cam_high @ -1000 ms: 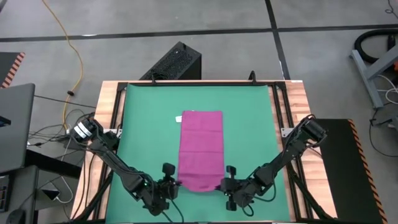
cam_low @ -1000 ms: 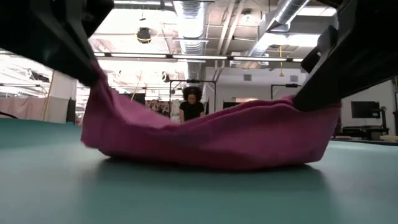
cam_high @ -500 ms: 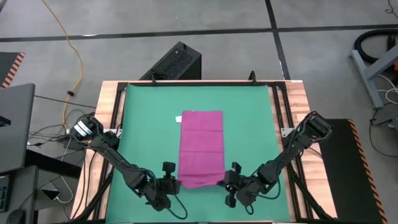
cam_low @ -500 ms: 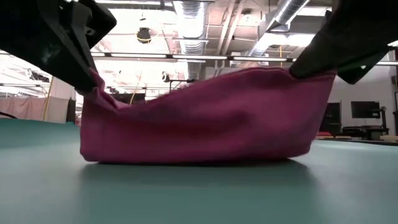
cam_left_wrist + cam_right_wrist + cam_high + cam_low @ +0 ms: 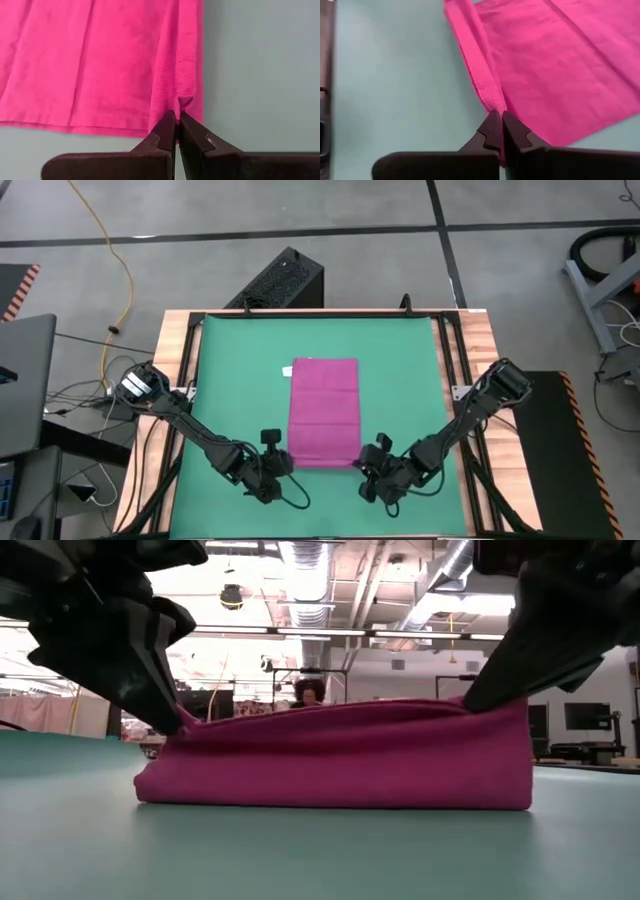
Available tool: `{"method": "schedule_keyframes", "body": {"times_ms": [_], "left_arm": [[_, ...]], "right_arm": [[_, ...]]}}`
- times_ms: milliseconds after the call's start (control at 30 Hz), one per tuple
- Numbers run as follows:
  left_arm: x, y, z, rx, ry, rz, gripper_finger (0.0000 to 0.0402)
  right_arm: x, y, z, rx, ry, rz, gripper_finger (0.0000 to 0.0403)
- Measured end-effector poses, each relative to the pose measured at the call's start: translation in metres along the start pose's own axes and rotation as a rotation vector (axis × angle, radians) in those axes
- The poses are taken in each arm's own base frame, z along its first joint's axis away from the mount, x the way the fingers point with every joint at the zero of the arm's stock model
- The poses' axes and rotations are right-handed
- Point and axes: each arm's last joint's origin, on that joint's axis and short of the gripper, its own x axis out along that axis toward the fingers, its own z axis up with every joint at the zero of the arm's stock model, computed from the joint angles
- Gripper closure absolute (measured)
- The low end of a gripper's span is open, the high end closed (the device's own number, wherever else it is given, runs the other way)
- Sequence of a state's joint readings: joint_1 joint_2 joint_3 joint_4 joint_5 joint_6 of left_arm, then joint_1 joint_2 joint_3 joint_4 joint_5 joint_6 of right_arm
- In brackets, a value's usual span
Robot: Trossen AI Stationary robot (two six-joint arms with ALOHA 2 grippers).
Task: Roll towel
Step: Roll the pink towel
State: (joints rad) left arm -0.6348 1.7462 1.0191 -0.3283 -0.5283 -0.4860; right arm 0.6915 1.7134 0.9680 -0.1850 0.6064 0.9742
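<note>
While both arms reach in low from the near corners, the scene reads as follows.
Towel (image 5: 323, 412): magenta-pink, lying as a long strip down the middle of the green mat (image 5: 230, 370); near end folded back over itself into a low doubled hem, seen thick and flat in the low view (image 5: 340, 755).
Tag: small, white, at the towel's far left corner (image 5: 286, 370).
Left gripper (image 5: 281, 463): at the towel's near left corner; fingers (image 5: 167, 131) pressed together, pinching the folded edge.
Right gripper (image 5: 364, 464): at the near right corner; fingers (image 5: 492, 131) likewise pinched together on the folded edge.
Lift: both pinched corners sit no higher than the hem between them.
Background: a person stands far behind the towel (image 5: 308, 692).
</note>
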Motion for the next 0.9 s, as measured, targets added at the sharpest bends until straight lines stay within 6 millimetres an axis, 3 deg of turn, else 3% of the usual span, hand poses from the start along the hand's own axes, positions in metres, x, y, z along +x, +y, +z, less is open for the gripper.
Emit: {"method": "schedule_keyframes", "body": {"times_ms": [267,567,900], "left_arm": [[0.007,0.003,-0.011,-0.014,-0.017,-0.002,0.0401],[0.008,0.001,-0.011,-0.005,-0.023,-0.001,0.0401],[0.008,0.002,-0.014,0.002,0.006,0.010,0.0401]], "right_arm": [[0.013,-0.015,-0.004,0.002,0.047,-0.072,0.0390],[0.036,-0.015,-0.024,-0.021,0.117,-0.076,0.0390],[0.038,-0.015,-0.027,-0.034,0.115,-0.078,0.0390]]}}
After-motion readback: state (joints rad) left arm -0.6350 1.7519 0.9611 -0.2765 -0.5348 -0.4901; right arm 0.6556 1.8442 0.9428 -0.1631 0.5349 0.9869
